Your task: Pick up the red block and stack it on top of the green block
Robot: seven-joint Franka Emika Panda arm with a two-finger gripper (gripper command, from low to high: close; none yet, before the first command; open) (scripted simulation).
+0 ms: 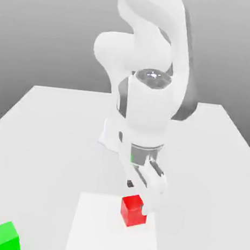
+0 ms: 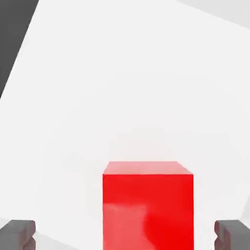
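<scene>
The red block (image 1: 133, 210) rests on a brighter white square patch (image 1: 99, 238) near the front of the table. My gripper (image 1: 140, 197) hangs just above and behind it, pointing down. In the hand view the red block (image 2: 148, 205) sits between the two dark fingertips (image 2: 17, 235), with a wide gap on either side, so the gripper (image 2: 125, 236) is open and touches nothing. The green block (image 1: 3, 236) lies on the table at the front of the exterior view's left, well apart from the red one.
The white table (image 1: 49, 141) stretches out around the blocks. The arm's white body (image 1: 146, 97) rises over the table's middle, behind the gripper. A dark area (image 2: 14, 34) lies beyond the table's edge in the hand view.
</scene>
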